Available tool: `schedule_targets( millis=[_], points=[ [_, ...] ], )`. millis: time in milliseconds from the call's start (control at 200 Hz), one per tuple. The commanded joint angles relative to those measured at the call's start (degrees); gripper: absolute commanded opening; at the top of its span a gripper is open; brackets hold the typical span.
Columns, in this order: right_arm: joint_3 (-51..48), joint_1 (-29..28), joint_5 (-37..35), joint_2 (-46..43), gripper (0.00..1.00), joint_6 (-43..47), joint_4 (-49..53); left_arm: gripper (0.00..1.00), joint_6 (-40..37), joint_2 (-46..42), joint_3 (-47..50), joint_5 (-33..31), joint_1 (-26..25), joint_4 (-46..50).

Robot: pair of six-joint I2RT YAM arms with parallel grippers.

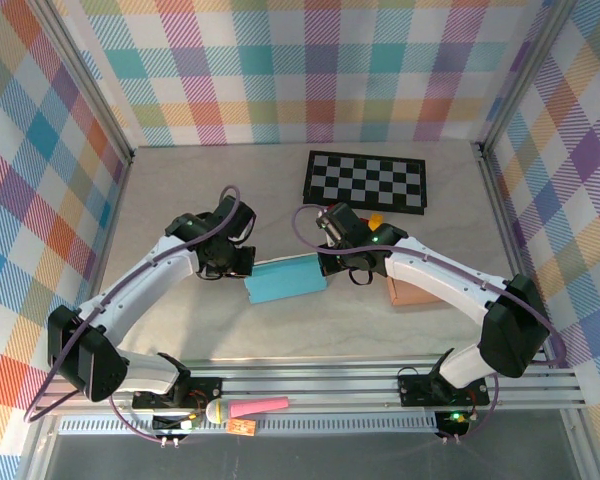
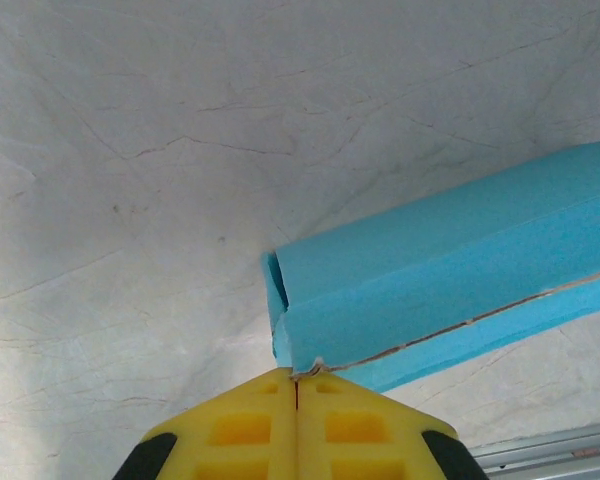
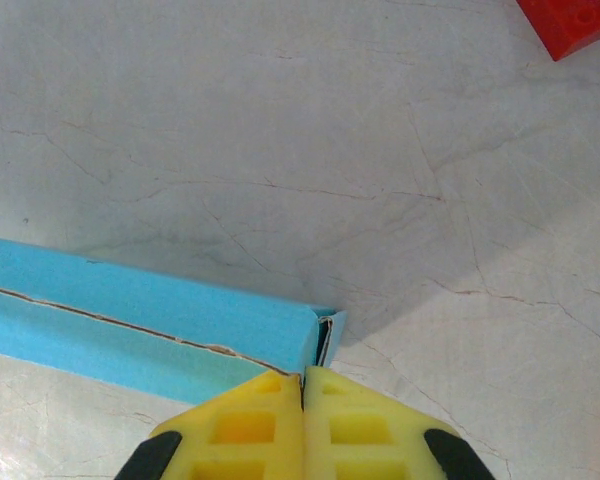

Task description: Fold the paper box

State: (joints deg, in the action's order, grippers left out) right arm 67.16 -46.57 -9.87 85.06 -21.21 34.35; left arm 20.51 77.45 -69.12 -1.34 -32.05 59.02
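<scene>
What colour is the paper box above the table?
The paper box is light blue, clearest in the left wrist view.

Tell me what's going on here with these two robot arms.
The two arms hold a blue paper box between them above the table. The left pincer is shut on the box's left end and the right pincer on its right end, each pinching a corner by the seam. The box looks partly folded, with a seam running along its length. A checkerboard lies behind it.
</scene>
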Motion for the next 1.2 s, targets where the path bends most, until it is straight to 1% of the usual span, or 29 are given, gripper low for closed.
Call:
schedule_targets(
  millis=[0, 245, 725, 1195],
  points=[
    [0.18, -0.63, 0.73, 1.41, 0.00, -0.79, 3.62, 0.01, 3.03, 1.15, -2.59, 2.75, 0.32, 1.87],
    [0.22, -0.72, 0.42, 1.48, 0.00, -0.45, 3.91, 0.01, 3.22, 4.07, -6.64, 3.88, 0.67, 5.66],
    [1.17, -0.72, 0.55, 1.97, 0.00, 0.55, 4.30, 0.00, 3.35, 6.73, -9.51, 8.14, 3.73, 9.66],
    [2.46, -0.63, 4.27, 2.48, 0.00, 0.51, 5.04, 0.00, 6.71, 7.52, -9.85, 9.39, 4.45, 8.28]
  ],
)
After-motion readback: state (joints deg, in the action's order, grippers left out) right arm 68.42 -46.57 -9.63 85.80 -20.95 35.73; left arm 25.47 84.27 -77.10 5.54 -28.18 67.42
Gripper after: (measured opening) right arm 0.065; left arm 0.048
